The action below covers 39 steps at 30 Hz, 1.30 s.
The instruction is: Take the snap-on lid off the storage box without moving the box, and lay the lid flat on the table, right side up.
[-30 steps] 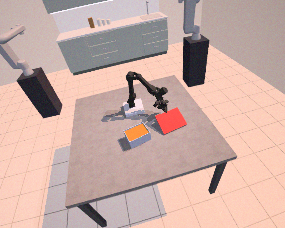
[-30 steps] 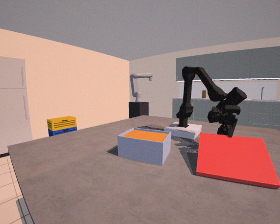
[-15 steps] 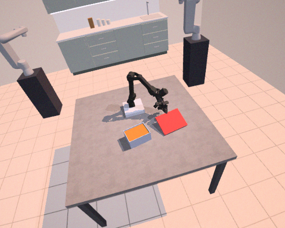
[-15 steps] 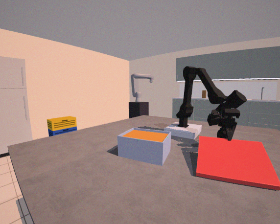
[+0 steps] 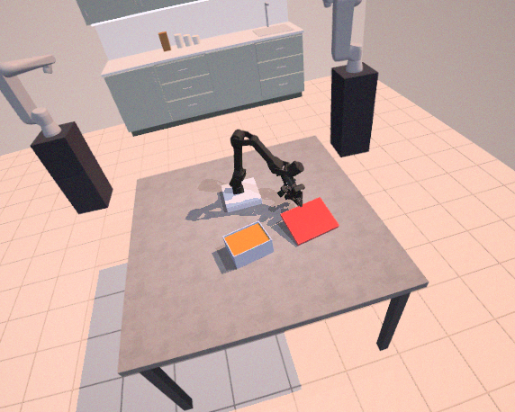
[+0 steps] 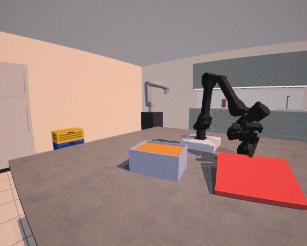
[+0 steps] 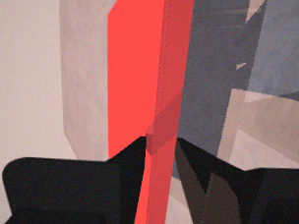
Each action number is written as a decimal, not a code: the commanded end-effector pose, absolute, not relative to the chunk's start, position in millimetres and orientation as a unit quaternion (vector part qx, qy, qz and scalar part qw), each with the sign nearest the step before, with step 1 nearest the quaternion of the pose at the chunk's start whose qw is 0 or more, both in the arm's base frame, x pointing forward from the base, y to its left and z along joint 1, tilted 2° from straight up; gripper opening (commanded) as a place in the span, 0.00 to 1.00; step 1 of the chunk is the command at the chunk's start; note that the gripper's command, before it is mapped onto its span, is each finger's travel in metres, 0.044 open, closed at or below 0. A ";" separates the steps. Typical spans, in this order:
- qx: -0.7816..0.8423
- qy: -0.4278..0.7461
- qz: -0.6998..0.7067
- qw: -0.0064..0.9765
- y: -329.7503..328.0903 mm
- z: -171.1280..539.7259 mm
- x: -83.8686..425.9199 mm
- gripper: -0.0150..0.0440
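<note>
The red lid is off the storage box, and it is beside the box, with a gap between the two. The claw is only a little open, with one edge of the lid between its two fingertips, and it has hold of this edge. The lid lies not flat: it is tilted, the side at the claw being higher above the table. Its low side touches the table. The box stands upright on the table, open at the top, and an orange surface fills the inside, near to the rim. The black arm stands on a white base and reaches down to the lid.
</note>
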State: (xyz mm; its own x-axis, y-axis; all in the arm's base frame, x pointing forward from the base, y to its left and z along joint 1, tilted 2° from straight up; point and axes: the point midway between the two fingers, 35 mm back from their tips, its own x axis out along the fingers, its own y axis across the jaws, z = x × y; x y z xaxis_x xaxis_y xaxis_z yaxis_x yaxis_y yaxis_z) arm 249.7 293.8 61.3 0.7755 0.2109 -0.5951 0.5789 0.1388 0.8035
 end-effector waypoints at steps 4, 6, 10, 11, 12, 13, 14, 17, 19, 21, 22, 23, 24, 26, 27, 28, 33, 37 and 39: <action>0.639 0.311 -0.133 0.690 295.0 63.3 249.9 0.61; 0.639 0.311 -0.133 0.690 295.0 63.3 249.9 0.70; 0.639 0.311 -0.133 0.690 293.7 62.6 247.0 0.81; 0.639 0.311 -0.133 0.690 293.2 62.4 245.1 0.85; 0.639 0.312 -0.134 0.690 292.6 62.2 243.1 0.90; 0.639 0.312 -0.134 0.690 292.1 62.0 241.2 0.94; 0.639 0.312 -0.134 0.690 291.6 61.9 239.2 0.99; 0.639 0.312 -0.134 0.690 290.0 61.5 233.4 1.00; 0.639 0.312 -0.134 0.690 289.0 61.2 229.5 1.00; 0.639 0.312 -0.134 0.690 287.9 60.9 225.6 1.00; 0.639 0.312 -0.134 0.690 287.4 60.8 223.6 1.00; 0.639 0.312 -0.134 0.690 286.9 60.6 221.7 1.00; 0.639 0.312 -0.134 0.690 286.4 60.5 219.7 1.00; 0.639 0.312 -0.134 0.690 285.4 60.2 215.8 1.00; 0.639 0.312 -0.134 0.690 284.9 60.1 213.9 1.00; 0.639 0.312 -0.134 0.690 284.3 59.9 211.9 1.00; 0.639 0.313 -0.135 0.690 281.8 59.3 202.2 1.00; 0.639 0.313 -0.135 0.690 279.7 58.7 194.4 1.00; 0.639 0.313 -0.135 0.690 278.7 58.5 190.5 1.00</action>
